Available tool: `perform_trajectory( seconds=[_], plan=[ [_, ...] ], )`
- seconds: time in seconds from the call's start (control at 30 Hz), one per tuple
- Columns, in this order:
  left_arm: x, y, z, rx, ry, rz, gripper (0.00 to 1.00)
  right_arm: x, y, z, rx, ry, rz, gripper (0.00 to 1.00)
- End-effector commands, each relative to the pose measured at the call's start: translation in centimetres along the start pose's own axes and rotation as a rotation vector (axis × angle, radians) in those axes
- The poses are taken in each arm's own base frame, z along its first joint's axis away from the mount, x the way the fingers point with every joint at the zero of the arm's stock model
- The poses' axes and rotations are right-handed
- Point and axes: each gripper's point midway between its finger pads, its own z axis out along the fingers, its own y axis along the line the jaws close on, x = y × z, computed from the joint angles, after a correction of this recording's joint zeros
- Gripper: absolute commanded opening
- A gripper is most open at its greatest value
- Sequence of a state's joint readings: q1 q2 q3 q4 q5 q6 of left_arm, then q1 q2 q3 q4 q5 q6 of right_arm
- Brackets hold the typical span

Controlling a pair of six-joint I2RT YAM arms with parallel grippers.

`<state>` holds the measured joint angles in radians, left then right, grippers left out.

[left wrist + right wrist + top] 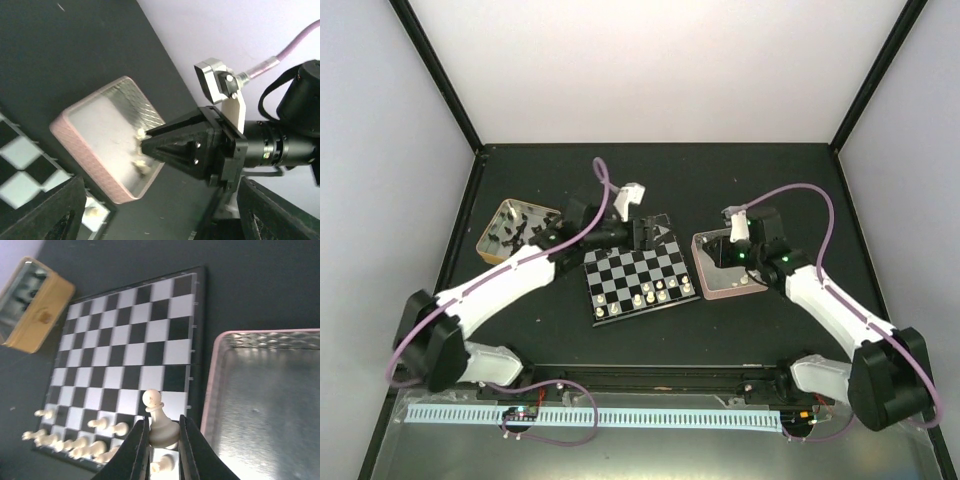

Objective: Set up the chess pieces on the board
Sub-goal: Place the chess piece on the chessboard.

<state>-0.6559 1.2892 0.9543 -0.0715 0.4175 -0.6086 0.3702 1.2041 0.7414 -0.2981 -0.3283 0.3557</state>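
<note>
The board [638, 278] lies mid-table, with several white chess pieces [653, 294] on its near rows; they also show in the right wrist view [75, 442]. My right gripper [162, 440] is shut on a white pawn [159, 422] and holds it by the base, above the left part of the pink tray [265, 405]. In the top view the right gripper [720, 260] hangs over the tray's left part. My left gripper [645, 232] is open and empty at the board's far edge. Its fingers [50, 215] frame the tray [85, 150].
A gold-rimmed tin [508, 228] with black pieces stands left of the board and also shows in the right wrist view [35, 305]. One or two white pieces [142, 166] lie in the pink tray [740, 285]. White walls enclose the table.
</note>
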Motion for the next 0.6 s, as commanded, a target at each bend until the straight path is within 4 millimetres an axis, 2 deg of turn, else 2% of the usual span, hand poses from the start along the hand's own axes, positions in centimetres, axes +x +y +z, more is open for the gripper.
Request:
perform_trajectory(
  seconds=[0.0,0.17,0.4,0.57],
  plan=[
    [0.2,-3.8,3.0,0.239,0.177,-0.186,0.83,-1.1,4.8,-1.7,-0.248,-0.094,-0.109,0.12],
    [0.9,-4.4,5.4,0.33,0.291,-0.309,0.73,-1.6,6.3,-3.2,-0.314,-0.135,-0.148,0.14],
    [1.4,-4.4,6.5,0.343,0.34,-0.356,0.56,-1.6,6.8,-3.5,-0.334,-0.139,-0.154,0.15],
    [1.7,-3.9,7.2,0.333,0.349,-0.365,0.54,-1.6,7.1,-3.8,-0.347,-0.14,-0.162,0.15]
  ],
)
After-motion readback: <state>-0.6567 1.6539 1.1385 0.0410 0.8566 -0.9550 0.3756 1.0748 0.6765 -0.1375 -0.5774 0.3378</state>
